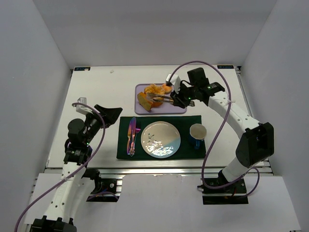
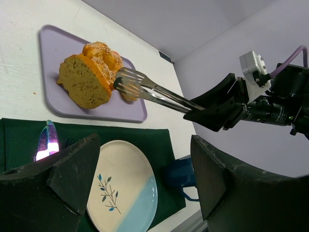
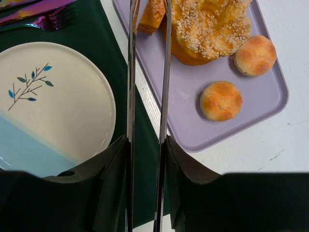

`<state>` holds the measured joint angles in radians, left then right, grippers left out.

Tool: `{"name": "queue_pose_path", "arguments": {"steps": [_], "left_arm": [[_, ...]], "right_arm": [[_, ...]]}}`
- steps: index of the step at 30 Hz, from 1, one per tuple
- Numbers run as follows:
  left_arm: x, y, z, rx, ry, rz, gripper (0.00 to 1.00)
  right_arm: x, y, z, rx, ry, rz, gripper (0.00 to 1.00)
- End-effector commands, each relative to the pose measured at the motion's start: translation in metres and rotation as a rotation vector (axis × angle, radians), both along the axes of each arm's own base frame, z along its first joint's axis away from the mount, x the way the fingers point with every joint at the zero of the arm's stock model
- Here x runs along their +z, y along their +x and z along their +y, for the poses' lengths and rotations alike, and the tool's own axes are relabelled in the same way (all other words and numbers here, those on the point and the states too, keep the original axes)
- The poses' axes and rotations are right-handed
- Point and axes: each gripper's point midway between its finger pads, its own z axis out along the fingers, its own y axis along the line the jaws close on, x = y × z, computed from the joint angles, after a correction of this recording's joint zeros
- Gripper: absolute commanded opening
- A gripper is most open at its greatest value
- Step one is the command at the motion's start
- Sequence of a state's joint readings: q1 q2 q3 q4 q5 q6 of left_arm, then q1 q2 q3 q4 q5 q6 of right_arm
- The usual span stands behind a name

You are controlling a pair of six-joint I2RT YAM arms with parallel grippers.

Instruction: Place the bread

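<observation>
The bread (image 2: 82,84) is a tan slice with a brown crust, standing on edge against the seeded cake (image 2: 101,55) on the purple tray (image 2: 53,43). My right gripper (image 3: 147,159) is shut on the handles of metal tongs (image 3: 130,72). The tong tips (image 2: 128,82) sit at the slice's right edge, slightly apart. In the right wrist view the bread (image 3: 151,14) shows between the two tong arms. I cannot tell whether the tips pinch it. My left gripper (image 2: 145,179) hangs open and empty above the bare table to the left of the placemat.
Two small round buns (image 3: 255,54) (image 3: 220,100) lie on the tray's right part. The plate (image 1: 161,139) rests on a dark green placemat with cutlery (image 1: 131,136) to its left and a blue mug (image 1: 198,131) to its right.
</observation>
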<state>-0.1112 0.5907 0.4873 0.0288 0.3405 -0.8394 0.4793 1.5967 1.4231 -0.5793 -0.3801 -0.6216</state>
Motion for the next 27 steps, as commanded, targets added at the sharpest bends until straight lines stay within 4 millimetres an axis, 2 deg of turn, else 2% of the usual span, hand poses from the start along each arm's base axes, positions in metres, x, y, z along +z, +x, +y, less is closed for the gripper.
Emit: {"name": "queue_pose_path", "arguments": {"steps": [1,6,16,19,21,22,27], "left_arm": [[0.012,-0.003,0.002,0.011,-0.004,-0.029,0.85],[0.011,-0.006,0.003,0.018,-0.004,-0.029,0.85],[0.012,-0.006,0.004,0.021,-0.004,-0.032,0.84],[0.012,-0.006,0.004,0.021,-0.006,-0.032,0.85],[0.011,-0.005,0.004,0.021,-0.006,-0.03,0.85],[0.011,-0.005,0.004,0.021,-0.006,-0.03,0.85],[0.012,-0.006,0.004,0.021,-0.006,-0.033,0.85]], "right_arm": [[0.0,-0.003,0.006,-0.017,0.011,0.01,0.41],[-0.015,-0.003,0.011,-0.057,-0.013,0.011,0.46],[-0.03,0.008,0.017,-0.101,-0.064,-0.013,0.44],[-0.034,0.007,0.017,-0.104,-0.077,-0.016,0.39],[-0.035,0.007,0.015,-0.113,-0.082,-0.021,0.31],[-0.036,0.007,0.015,-0.117,-0.083,-0.022,0.23],[-0.027,0.006,0.014,-0.12,-0.065,-0.038,0.05]]}}
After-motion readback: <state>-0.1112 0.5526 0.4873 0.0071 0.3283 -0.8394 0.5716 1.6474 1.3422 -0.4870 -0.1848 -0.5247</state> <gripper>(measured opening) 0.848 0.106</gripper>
